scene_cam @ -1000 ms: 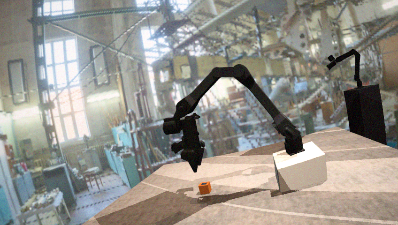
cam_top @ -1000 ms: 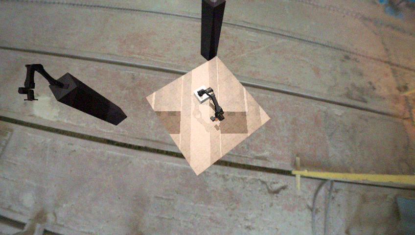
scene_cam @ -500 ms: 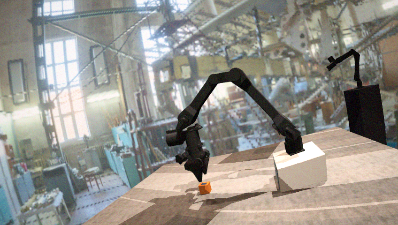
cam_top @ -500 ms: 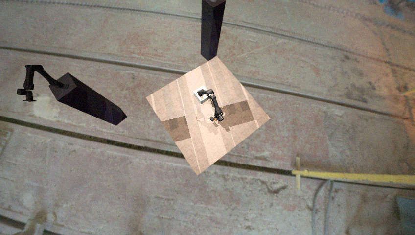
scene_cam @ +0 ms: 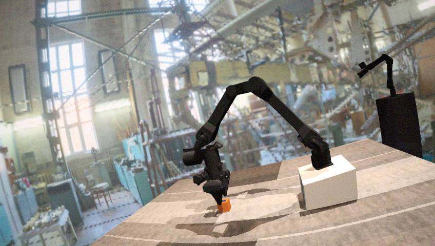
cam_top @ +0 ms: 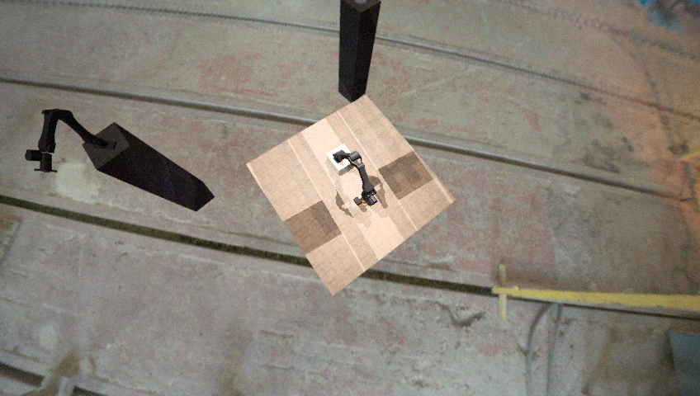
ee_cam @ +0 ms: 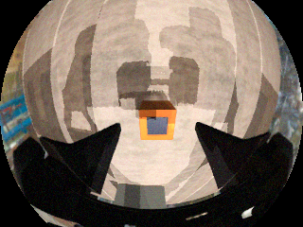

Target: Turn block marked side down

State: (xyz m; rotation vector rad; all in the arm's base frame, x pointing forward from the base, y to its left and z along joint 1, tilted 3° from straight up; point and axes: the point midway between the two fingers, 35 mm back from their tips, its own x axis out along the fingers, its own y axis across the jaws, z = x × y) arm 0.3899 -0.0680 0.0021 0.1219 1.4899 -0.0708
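Note:
The small orange block (cam_top: 363, 201) (scene_cam: 225, 206) (ee_cam: 157, 137) rests on the table (cam_top: 275, 172) (scene_cam: 396, 182). Its marked side, with a dark blue square (ee_cam: 157, 126), faces up toward the wrist camera. My gripper (scene_cam: 222, 200) (ee_cam: 159, 127) is open and points down over the block. In the wrist view the block lies midway between the two fingertips, with a gap on each side and no finger touching it. In the exterior view the near finger hides part of the block's left side; in the top view the arm partly covers it.
The arm's white base box (cam_top: 342, 167) (scene_cam: 332, 188) stands on the table. Another dark arm stands on a tall black pedestal (cam_top: 147, 164) (scene_cam: 399, 124) off the table. A second black pillar (cam_top: 356, 54) stands by the table's corner. Arm shadows fall around the block.

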